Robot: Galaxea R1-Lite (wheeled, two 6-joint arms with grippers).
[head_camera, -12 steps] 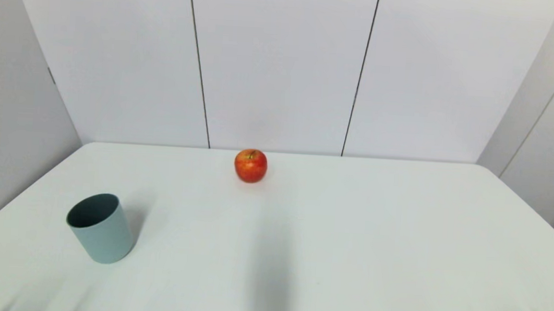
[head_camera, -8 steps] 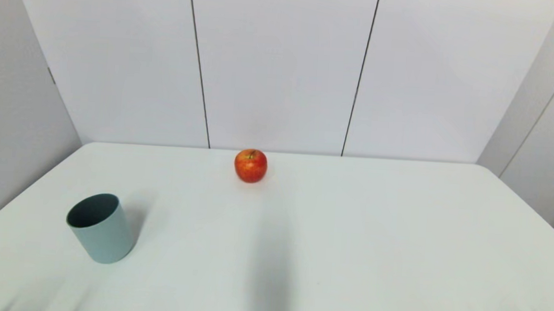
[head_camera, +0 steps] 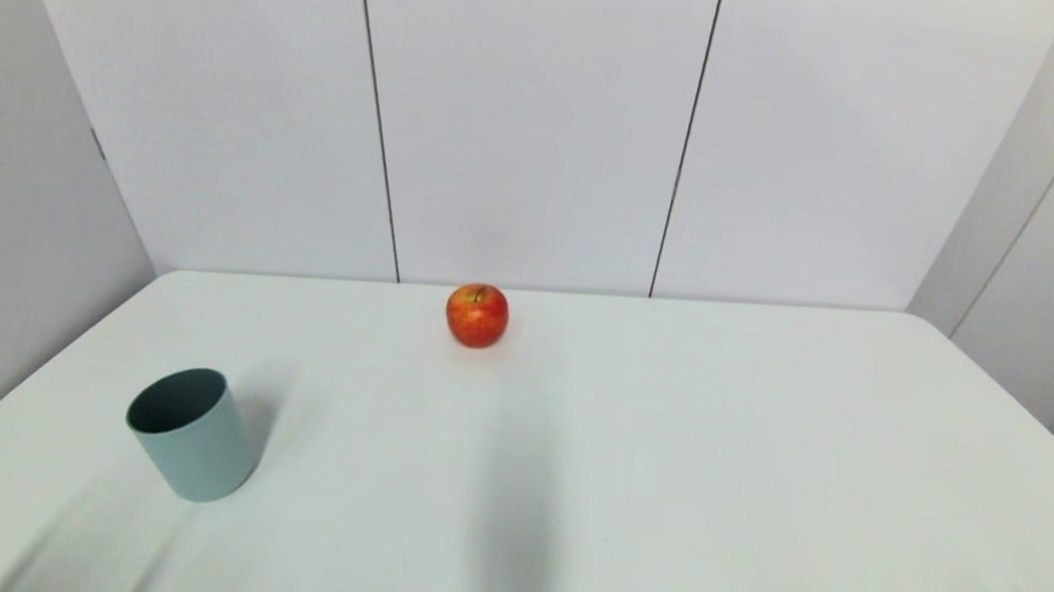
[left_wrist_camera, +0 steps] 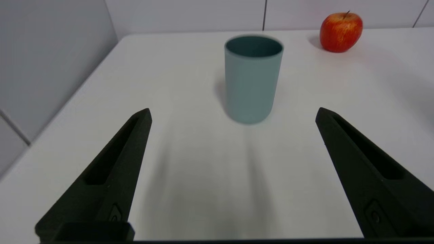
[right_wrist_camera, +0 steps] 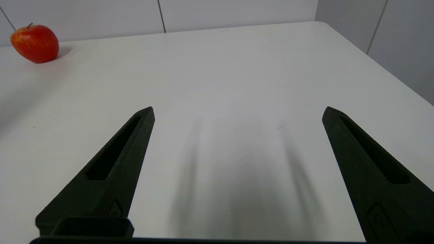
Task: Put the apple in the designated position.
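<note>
The small red apple [head_camera: 477,315] with yellow flecks and a short dark stem sits upright near the table's far edge, about at the middle. The left wrist view shows the apple [left_wrist_camera: 340,32] beyond the cup, and the right wrist view shows the apple [right_wrist_camera: 34,43] far off to one side. My left gripper [left_wrist_camera: 233,113] is open, low over the near left of the table, with the cup straight ahead between its spread fingers. My right gripper [right_wrist_camera: 238,112] is open over bare table at the near right. Neither arm shows in the head view.
A grey-teal cup [head_camera: 192,433] stands upright and empty on the left of the white table [head_camera: 709,454], nearer to me than the apple; the cup [left_wrist_camera: 253,77] is close ahead in the left wrist view. Grey wall panels rise behind the table's far edge.
A faint shadow has spread on the table at the near left, below the cup. Apple and cup have not moved.
</note>
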